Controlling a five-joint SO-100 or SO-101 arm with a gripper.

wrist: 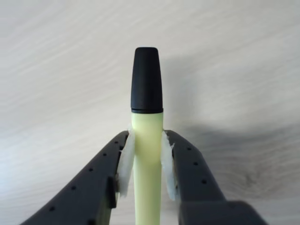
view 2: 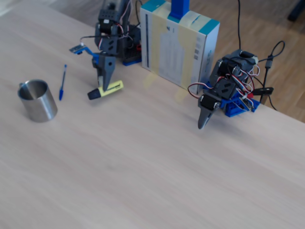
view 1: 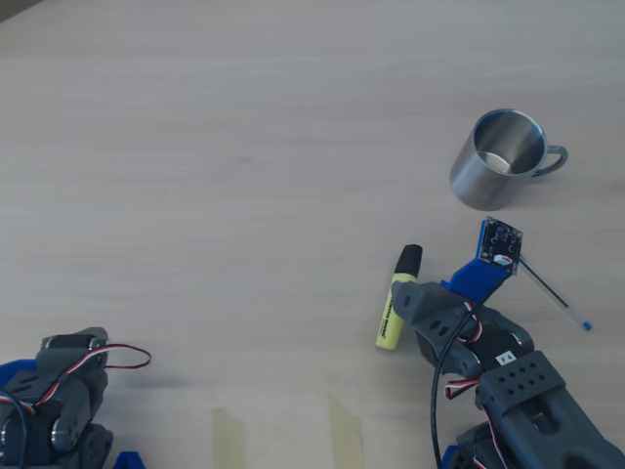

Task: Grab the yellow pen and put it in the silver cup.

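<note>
Pale wood table [view 1: 244,147], mostly bare. Landmark: cup [view 1: 498,158], steel, upright, mouth open, handle pointing right in the overhead view. Arm [view 1: 508,376] sits well below the cup in that view. Gripper [wrist: 147,161] is clamped on the pen [view 1: 397,301]: the wrist view shows both white pads [wrist: 125,161] pressed against the yellow barrel, black cap sticking out ahead. Pen is below and left of the cup, well apart, lying low at the table. Blue ballpoint [view 1: 555,298] lies below-right of the cup, near the arm.

Risks, my read:
- grip is on the smooth barrel, so the pen could pivot or slip on lift
- low carry could knock the cup over
- a sweep to the right could drag the ballpoint
</note>
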